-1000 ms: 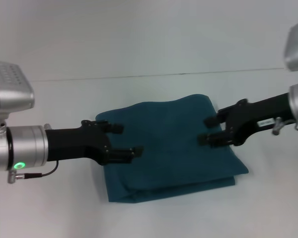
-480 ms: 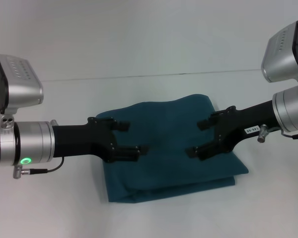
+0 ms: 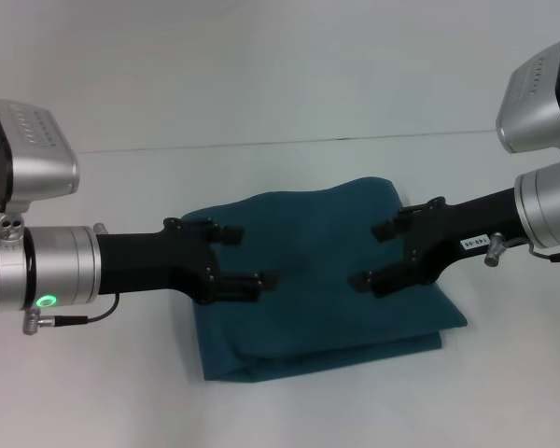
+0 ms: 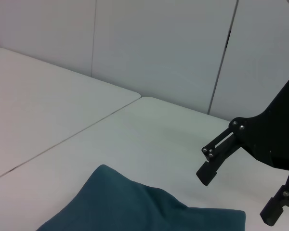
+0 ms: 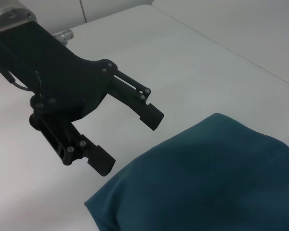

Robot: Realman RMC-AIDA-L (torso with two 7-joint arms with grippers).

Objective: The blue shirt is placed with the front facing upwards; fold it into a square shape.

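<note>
The blue shirt (image 3: 317,280) lies folded into a rough rectangle on the white table, plain teal side up, with a layered edge along its near side. No lettering shows. My left gripper (image 3: 247,257) hovers open over the shirt's left part, holding nothing. My right gripper (image 3: 369,254) hovers open over the right part, also holding nothing. The left wrist view shows the shirt (image 4: 135,207) with the right gripper (image 4: 237,195) beyond it. In the right wrist view the left gripper (image 5: 130,142) stands open by the edge of the shirt (image 5: 207,178).
The white table (image 3: 103,392) extends on all sides of the shirt. A seam line (image 3: 261,142) runs across it behind the shirt. Pale wall panels (image 4: 159,48) stand past the table's far edge in the left wrist view.
Over the last second both wrists turned and lifted slightly, and the right gripper's fingers spread wider. The shirt has not moved.
</note>
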